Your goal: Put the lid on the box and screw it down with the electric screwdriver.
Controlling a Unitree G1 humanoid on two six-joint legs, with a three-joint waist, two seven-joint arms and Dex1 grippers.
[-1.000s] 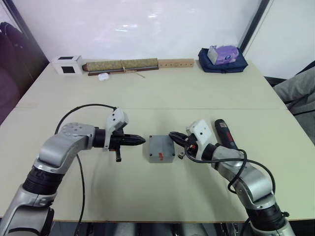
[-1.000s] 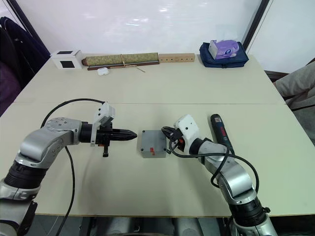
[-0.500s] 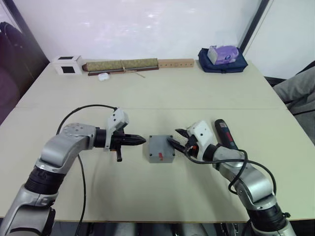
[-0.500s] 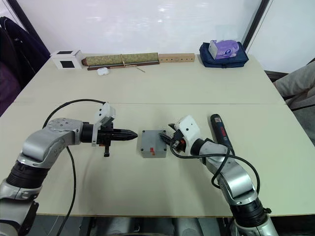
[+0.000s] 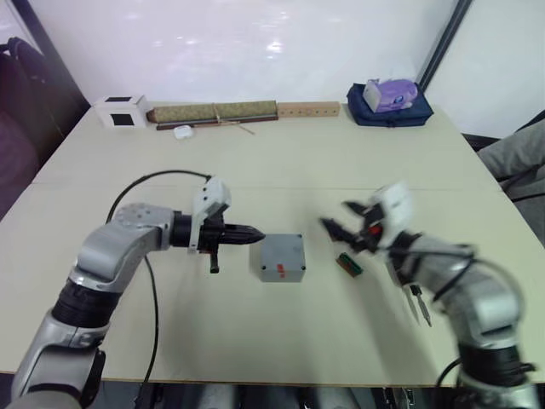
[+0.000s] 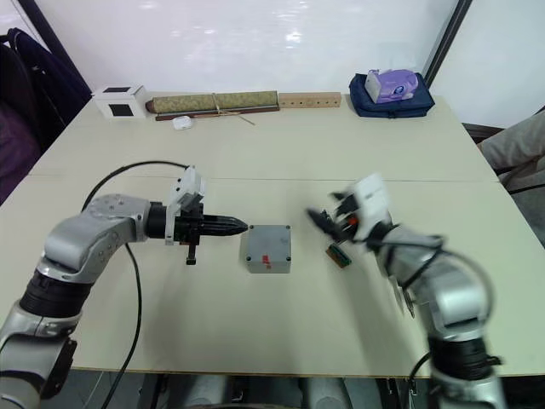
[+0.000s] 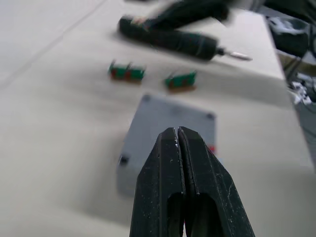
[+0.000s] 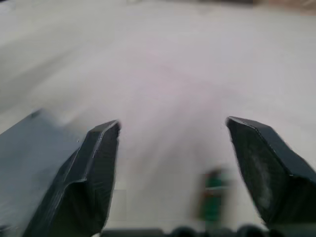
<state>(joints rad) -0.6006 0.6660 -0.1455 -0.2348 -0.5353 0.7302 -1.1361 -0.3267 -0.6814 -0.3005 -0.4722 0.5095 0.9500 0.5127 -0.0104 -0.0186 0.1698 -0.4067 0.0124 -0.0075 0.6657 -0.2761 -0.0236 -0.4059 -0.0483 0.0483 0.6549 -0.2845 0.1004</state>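
Two arms over the worktop [image 5: 281, 153], and from the left eye view the box [image 5: 282, 258] sits in the middle with the lid [image 5: 283, 250] already on top, red mark facing us. The left gripper [image 5: 253, 238] points at it from just beside, jaws pressed together and empty. The right gripper [image 5: 335, 227] hangs well off to the other side, jaws spread wide, nothing in them. A green strip [image 5: 348, 264] lies on the worktop between box and right arm.

Right eye view, same picture: box [image 6: 266, 249] central, closed left gripper [image 6: 237, 227] near its edge.

Left wrist view now: those jaws meet tip to tip, aimed over the grey lid, and beyond it lie two green strips and the screwdriver [image 7: 170, 39], black barrel, metal bit sticking out.

Right wrist view: black fingers [image 8: 94, 168] far apart over bare worktop, a corner of the grey box showing beside one of them.

My read: the screwdriver looks rigid and fairly light, a smooth round barrel that could roll, so grip it mid-body, clear of the thin bit. That small box may slide under pressure; it wants steadying.
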